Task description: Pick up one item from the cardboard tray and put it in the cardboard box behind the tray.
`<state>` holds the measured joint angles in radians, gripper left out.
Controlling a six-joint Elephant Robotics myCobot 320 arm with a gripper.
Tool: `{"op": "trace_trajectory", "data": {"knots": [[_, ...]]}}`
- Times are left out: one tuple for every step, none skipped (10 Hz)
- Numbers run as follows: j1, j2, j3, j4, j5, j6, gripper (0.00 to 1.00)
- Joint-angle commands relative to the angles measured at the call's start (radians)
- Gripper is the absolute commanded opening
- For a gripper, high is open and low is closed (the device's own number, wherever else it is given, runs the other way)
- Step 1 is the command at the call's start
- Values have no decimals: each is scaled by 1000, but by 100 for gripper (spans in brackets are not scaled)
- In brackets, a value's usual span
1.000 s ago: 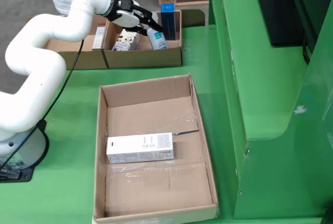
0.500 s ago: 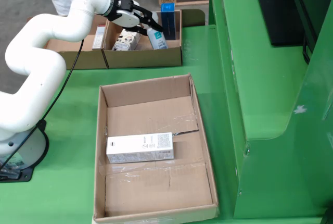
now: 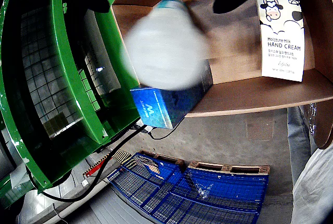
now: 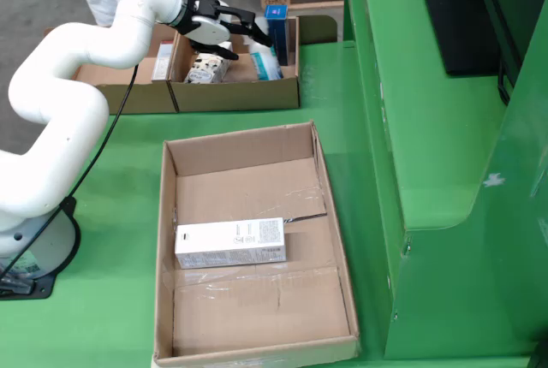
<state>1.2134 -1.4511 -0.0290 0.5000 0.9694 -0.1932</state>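
gripper (image 4: 257, 32): jaws spread wide, holding nothing, up over the back box
bottle (image 4: 265, 65): loose and tipping over in the cardboard box (image 4: 235, 94), just under the fingers
tray (image 4: 248, 334): one white carton (image 4: 229, 243) left inside

In the fixed view the white arm (image 4: 68, 68) rises from its base at the left edge, bends at the elbow and reaches rightward. The black end effector (image 4: 248, 30) points right with its fingers spread apart, holding nothing.
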Motion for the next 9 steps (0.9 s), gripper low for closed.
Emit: {"op": "trace_trajectory", "data": {"knots": [[-7, 34, 29, 12, -14, 5, 90], [-7, 34, 29, 12, -14, 5, 100], [-7, 34, 29, 12, -14, 5, 100], [-7, 34, 29, 12, -14, 5, 100], [-7, 34, 29, 12, -14, 5, 100], [-7, 34, 29, 12, -14, 5, 100], [-7, 34, 29, 12, -14, 5, 100], [-7, 34, 29, 12, -14, 4, 100], [-7, 34, 29, 12, -14, 4, 100]]}}
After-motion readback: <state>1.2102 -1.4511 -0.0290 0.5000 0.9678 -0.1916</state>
